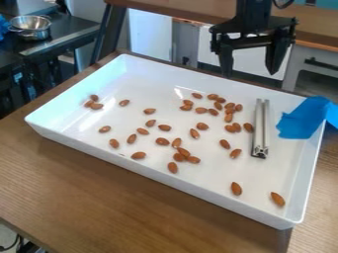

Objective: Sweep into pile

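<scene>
Nearest is the wooden counter (125,197), bearing one white rectangular tray (142,167). Inside lie about thirty-nine almonds (162,142), scattered singly and in small clusters, and one pair of metal tongs (256,126) towards the right, near one blue piece of material (300,118) at the tray's edge. One gripper (249,74), fingers parted and holding nothing, hangs above the far side.

Metal bowl (34,32) on dark counter (71,30), upper left; blue tape (304,118) (rumpled) at right.
</scene>
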Action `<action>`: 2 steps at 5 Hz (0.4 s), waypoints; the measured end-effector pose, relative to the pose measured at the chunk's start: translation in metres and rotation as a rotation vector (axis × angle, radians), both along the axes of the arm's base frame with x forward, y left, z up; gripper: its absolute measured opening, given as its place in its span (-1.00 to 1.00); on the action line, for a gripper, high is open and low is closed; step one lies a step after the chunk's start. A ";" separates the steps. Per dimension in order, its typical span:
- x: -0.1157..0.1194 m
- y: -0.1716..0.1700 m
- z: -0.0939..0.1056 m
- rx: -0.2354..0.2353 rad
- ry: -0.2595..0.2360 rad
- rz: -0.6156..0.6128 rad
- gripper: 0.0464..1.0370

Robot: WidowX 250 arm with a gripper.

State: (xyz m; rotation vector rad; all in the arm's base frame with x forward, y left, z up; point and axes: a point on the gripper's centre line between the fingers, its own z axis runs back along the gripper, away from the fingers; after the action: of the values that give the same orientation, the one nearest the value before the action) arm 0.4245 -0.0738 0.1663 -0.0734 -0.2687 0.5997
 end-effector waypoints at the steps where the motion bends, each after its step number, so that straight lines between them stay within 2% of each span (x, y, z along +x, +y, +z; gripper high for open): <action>1: 0.000 0.000 -0.019 0.008 0.044 0.001 0.92; 2: 0.007 0.002 -0.025 0.032 -0.001 -0.001 0.92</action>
State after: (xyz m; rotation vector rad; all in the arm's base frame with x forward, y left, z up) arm 0.4312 -0.0714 0.1411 -0.0425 -0.2791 0.5943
